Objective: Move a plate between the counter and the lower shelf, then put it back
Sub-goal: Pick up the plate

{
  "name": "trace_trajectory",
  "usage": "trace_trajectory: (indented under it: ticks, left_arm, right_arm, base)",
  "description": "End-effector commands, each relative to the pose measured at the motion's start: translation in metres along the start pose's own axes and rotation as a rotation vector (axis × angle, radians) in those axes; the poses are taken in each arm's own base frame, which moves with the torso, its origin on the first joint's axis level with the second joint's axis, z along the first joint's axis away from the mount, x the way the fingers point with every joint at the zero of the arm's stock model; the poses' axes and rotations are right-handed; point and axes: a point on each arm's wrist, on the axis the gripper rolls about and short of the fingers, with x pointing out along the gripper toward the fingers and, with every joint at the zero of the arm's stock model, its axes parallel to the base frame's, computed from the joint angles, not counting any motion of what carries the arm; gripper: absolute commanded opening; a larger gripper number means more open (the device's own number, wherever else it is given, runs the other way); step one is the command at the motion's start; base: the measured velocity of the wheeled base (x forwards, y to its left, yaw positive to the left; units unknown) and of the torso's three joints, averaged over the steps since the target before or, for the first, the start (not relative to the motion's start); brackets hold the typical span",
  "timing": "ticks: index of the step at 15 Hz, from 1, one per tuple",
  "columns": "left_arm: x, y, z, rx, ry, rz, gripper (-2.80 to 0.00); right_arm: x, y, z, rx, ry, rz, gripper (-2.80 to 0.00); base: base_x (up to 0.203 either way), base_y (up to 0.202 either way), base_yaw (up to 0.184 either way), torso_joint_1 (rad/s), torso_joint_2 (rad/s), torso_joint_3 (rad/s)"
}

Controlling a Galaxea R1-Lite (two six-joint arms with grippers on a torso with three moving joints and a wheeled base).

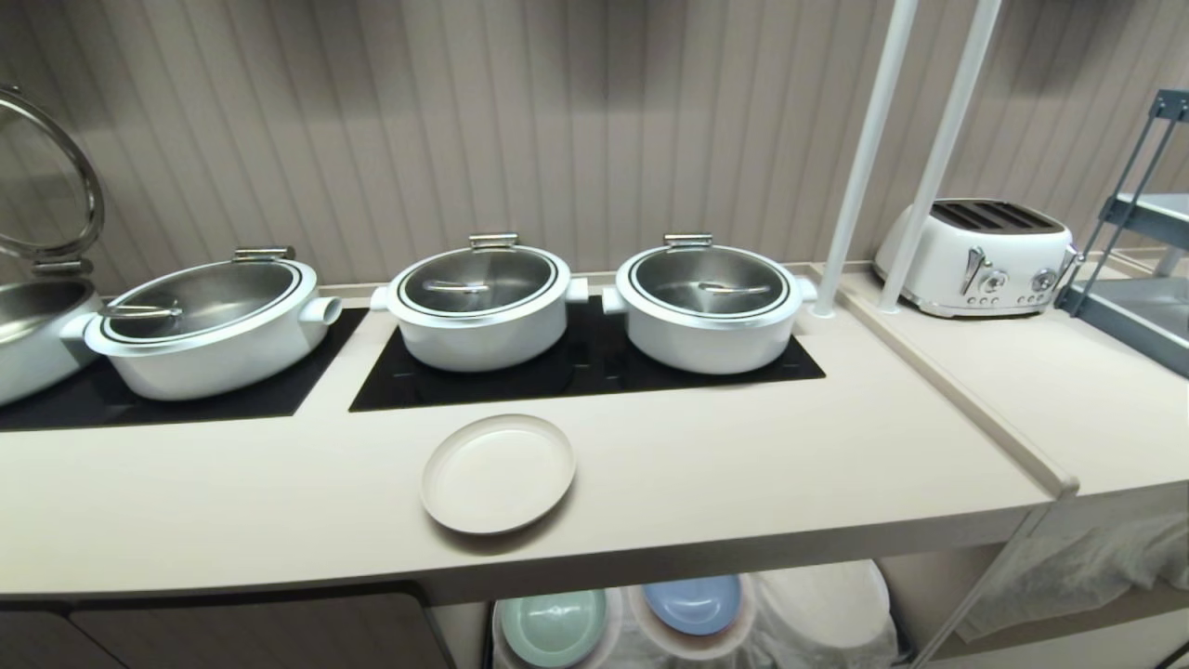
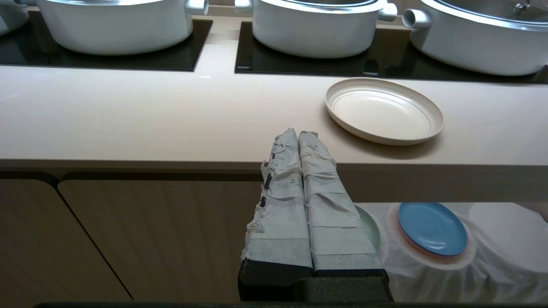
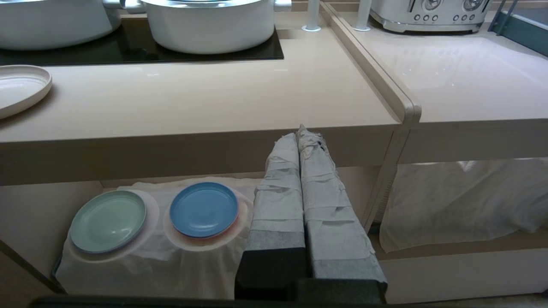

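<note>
The plate (image 1: 498,474) sits flat on the tabletop (image 1: 743,465), close to its thick rounded front edge and just in front of the middle hob panel (image 1: 585,372). It is round, matte cream, with a low raised rim and faint rings inside. Nothing touches it.

Behind it, two black glass hob panels are set flush in the pale beige top. Three white lidded pots stand on them, each with a metal-rimmed glass lid: one pot (image 1: 209,321) on the left panel, two (image 1: 478,302) (image 1: 711,302) on the middle one. A fourth vessel with its glass lid raised (image 1: 42,186) shows at the far left edge.

Below the front edge, the lower shelf (image 3: 25,214) holds white-cloth-draped stacks: a mint-green plate (image 3: 108,221) on one, a blue plate (image 3: 204,209) beside it.

Right of the two white poles (image 1: 892,158), a glossy white toaster (image 1: 975,255) stands near the back edge of the adjoining top.

The left gripper (image 2: 298,134) hangs in front of the tabletop's front edge, its tape-wrapped fingers (image 2: 282,192) clenched together on nothing. The right gripper (image 3: 302,132) does likewise further right, fingers (image 3: 325,201) pressed shut and empty.
</note>
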Motion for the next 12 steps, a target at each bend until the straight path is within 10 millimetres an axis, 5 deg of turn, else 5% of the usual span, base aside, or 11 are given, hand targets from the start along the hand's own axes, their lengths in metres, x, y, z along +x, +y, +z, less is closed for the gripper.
trace_trajectory:
  ticks: [1, 12]
  left_arm:
    - [0.0001, 0.0000, 0.0001, -0.001, 0.000, 0.001, -2.80]
    - [0.0001, 0.0000, 0.0001, -0.001, 0.000, 0.001, -2.80]
  right_arm:
    - [0.0000, 0.0000, 0.0000, -0.002, 0.000, 0.000, -2.80]
    - [0.0000, 0.0000, -0.0001, -0.004, 0.001, 0.002, -2.80]
  base:
    - [0.000, 0.000, 0.000, 0.000, 0.00, 0.000]
    - [0.000, 0.000, 0.000, 0.000, 0.00, 0.000]
